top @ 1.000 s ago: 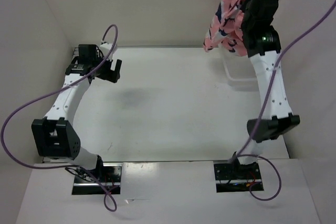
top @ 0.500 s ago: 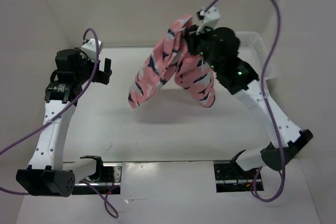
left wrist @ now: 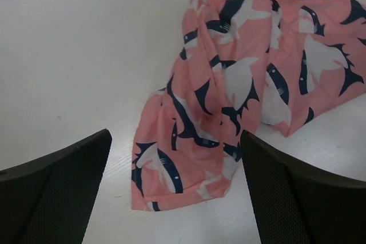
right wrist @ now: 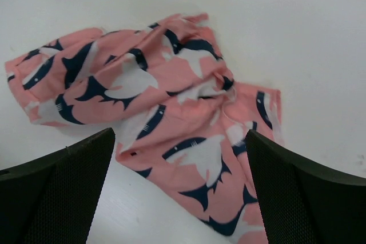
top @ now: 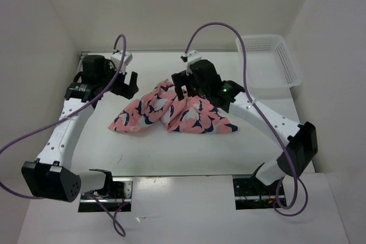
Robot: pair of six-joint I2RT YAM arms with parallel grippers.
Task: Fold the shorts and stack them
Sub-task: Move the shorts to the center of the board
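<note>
The shorts (top: 171, 112) lie in a crumpled heap in the middle of the tabletop (top: 189, 150), well apart from the basket (top: 269, 61). The left fingers (left wrist: 51, 192) and right fingers (right wrist: 297, 192) both hang above them, wide open, holding nothing. To fold well, each should first grab 1 corner and pull the cloth flat.

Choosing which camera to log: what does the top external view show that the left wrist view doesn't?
Only top external: the basket at the far right, and the right tool over the shorts. Only left wrist: one hem close up. Both: the shorts lying crumpled, unfolded, on the table.
</note>
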